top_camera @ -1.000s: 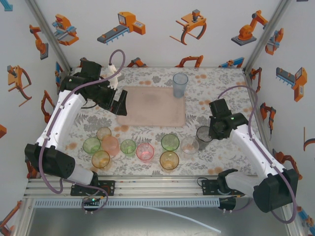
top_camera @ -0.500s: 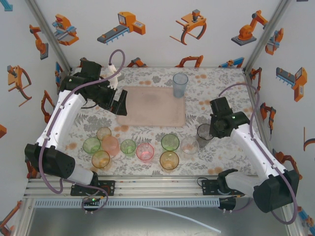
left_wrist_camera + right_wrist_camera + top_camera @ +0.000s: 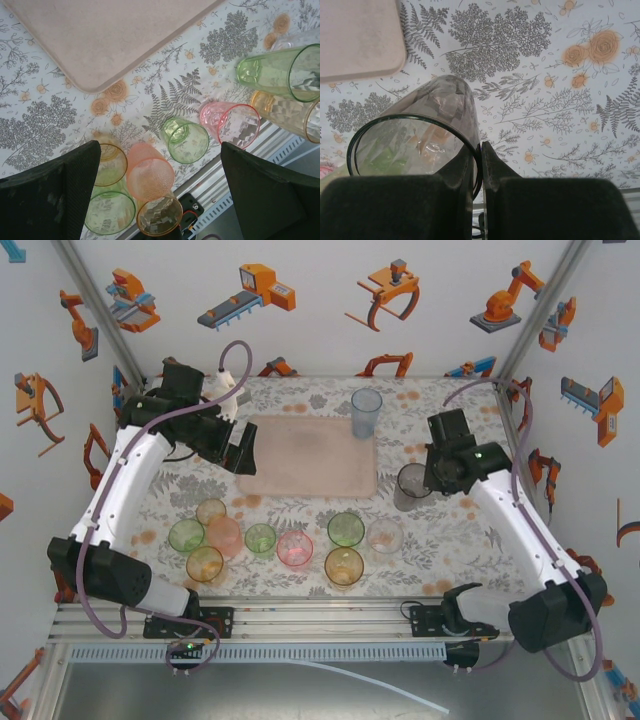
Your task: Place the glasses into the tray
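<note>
R gripper (image 3: 424, 478) is pinched shut on the rim of the smoky grey glass (image 3: 411, 488). On the wrist cam one finger is inside the wall and one outside. That glass leans, mouth toward the arm, and sits at approx 4 o'clock from the tray (image 3: 310, 465), just off its right edge and not over it. Can't tell if its base touches the floral tabletop (image 3: 450, 540).

L gripper (image 3: 243, 452) has jaws spread wide w/ nothing btwn them, at the tray's 9 o'clock edge.

Pale blue glass (image 3: 366, 412) stands upright at the tray's 1 o'clock corner, on the tray as far as I can see.

The other glasses stand upright on the tabletop at the tray's 6 o'clock, none on it. Clear glass (image 3: 385, 535) is nearest the grey one. Then toward 7 o'clock come a green glass (image 3: 346, 529), an orange glass (image 3: 343, 565), a pink glass (image 3: 295, 548) and a small green glass (image 3: 261, 538). Last is a close bunch around a peach glass (image 3: 225, 536).
</note>
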### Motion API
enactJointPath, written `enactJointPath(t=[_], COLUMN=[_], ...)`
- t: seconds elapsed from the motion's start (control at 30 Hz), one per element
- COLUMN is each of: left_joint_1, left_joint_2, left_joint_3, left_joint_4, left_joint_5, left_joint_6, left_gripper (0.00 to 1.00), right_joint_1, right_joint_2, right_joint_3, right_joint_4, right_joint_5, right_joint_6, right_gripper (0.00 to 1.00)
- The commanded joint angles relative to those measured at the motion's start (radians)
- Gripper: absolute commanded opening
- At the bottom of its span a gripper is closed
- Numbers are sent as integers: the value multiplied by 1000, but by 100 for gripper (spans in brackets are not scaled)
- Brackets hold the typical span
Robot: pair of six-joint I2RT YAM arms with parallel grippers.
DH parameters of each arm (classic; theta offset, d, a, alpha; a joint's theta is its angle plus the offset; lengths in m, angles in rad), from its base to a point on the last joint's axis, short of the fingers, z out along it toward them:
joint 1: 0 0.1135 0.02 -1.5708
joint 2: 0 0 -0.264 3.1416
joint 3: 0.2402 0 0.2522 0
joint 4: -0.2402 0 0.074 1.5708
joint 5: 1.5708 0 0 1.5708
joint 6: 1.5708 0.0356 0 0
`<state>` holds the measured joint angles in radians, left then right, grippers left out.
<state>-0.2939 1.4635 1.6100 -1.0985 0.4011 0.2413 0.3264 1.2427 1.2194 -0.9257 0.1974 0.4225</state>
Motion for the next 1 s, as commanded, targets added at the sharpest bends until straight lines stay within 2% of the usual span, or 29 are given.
enactJointPath(t=[0.0,0.3,0.7,0.97], left_joint_1=[-3,-2,15,19], left_joint_2=[-36,-83,-111,-108], left_joint_3=[0,-36,-62,-63], left_joint_4=[-14,3,17,17], left_joint_5=[-5,-8,14,24], left_joint_6=[7,12,6,2], left_gripper=[97,97,97,97], right_joint_1=[-5,-5,-5,-4], right_joint_2=[59,273,587,698], right_joint_3=[82,278,596,679], right_joint_4=[45,98,76,58], right_joint_5=[-22,-66,-117,-126], right_joint_6=[-25,-42,-35,-39], right_gripper=[0,0,0,0])
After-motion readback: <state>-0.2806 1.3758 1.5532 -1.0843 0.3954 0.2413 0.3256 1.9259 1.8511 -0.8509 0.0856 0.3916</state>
